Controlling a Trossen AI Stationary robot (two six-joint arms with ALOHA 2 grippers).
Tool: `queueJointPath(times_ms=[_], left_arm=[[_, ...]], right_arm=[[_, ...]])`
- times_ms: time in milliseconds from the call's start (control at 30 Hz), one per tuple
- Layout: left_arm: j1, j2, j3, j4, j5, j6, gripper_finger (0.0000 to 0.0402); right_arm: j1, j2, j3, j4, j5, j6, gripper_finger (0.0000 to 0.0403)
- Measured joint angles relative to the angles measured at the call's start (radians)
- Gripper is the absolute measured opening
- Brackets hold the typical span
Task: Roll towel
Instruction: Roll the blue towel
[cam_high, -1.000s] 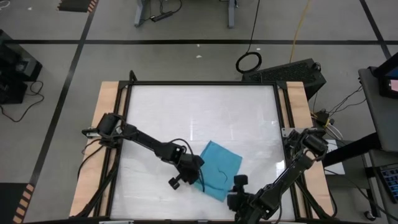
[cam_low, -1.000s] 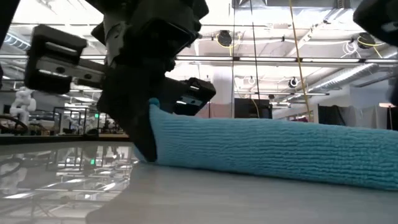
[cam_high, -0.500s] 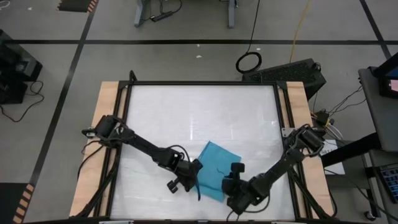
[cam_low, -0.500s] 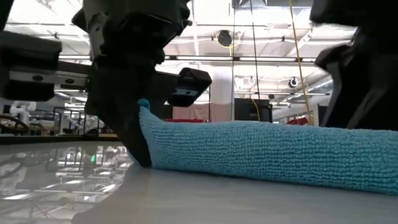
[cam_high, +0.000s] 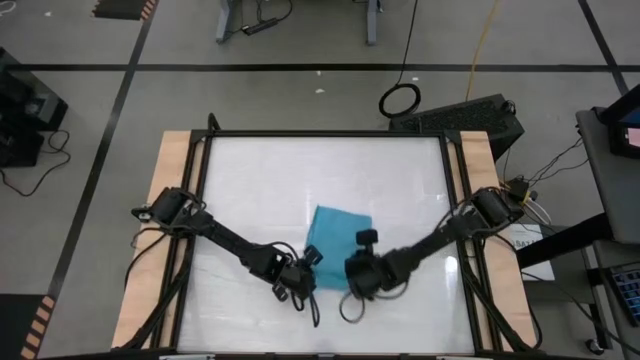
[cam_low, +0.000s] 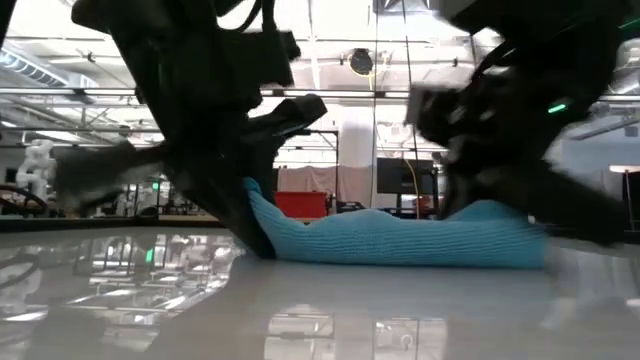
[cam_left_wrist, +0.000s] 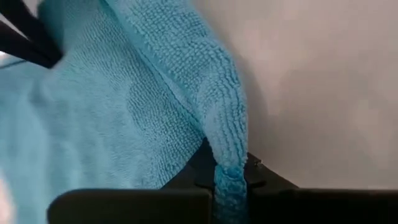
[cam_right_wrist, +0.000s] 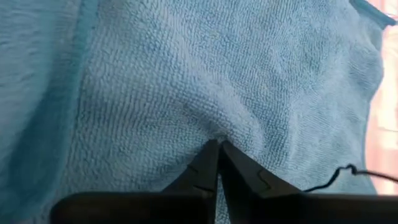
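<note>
The teal towel (cam_high: 335, 238) lies spread on the white tabletop (cam_high: 260, 170) near the middle, between my two grippers. In the low view the towel (cam_low: 400, 238) rests on its underside, with its left end raised. My left gripper (cam_high: 308, 268) stands at the towel's near left corner, shut on it. My right gripper (cam_high: 350, 268) is at the towel's near right side, shut on the cloth. Both grippers hide the towel's near part from above. My left gripper pinches the towel's hemmed edge (cam_left_wrist: 229, 177) between its two fingers. The edge runs up out of the fingers as a narrow ridge, and that end (cam_low: 252, 192) stands raised while the rest lies on the table. My right gripper pinches a small tuck of the towel's upper surface (cam_right_wrist: 217, 138) at its fingertips. Creases spread out from the tips. The cloth around it lies slack on the table.
A black frame (cam_high: 325, 133) and wooden side strips (cam_high: 172, 170) border the tabletop. Bare white surface lies to the far side and left of the towel. Cables (cam_high: 400, 98) and equipment stand on the floor beyond the table.
My right gripper has swung from the table's near right toward the towel and shut on its cloth. The towel has shifted toward the far edge and turned a little. My left gripper has kept its hold on the towel's edge.
</note>
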Motion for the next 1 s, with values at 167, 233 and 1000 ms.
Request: queueJointPath(times_ms=[167,233,1000], left_arm=[[0.02,0.004,-0.004,-0.042,-0.163,0.01,0.0013],[0.038,0.004,-0.004,-0.062,-0.167,0.007,0.0013],[0.175,-0.001,-0.002,-0.041,0.106,-0.027,0.0013]], right_arm=[[-0.131,0.0,-0.013,-0.001,0.004,-0.145,0.0011],[-0.175,0.0,-0.015,-0.004,0.004,-0.185,0.0014],[-0.094,-0.345,-0.021,-0.052,-0.168,-0.25,0.0161]])
